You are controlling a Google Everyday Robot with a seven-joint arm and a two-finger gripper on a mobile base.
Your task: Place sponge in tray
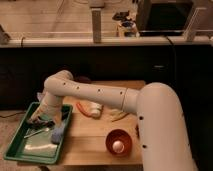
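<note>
The bright-green tray sits at the front left of the wooden table. The pale-blue sponge lies inside the tray against its right rim. My gripper hangs low over the tray's far part, just left of the sponge and a little behind it. The white arm reaches across from the right and bends down into the tray. I cannot tell whether the gripper touches the sponge.
An orange carrot-like piece and a white bottle lie on the wooden table right of the tray. A pale yellow piece lies to the right of them. A round red bowl holding a white ball stands at the front.
</note>
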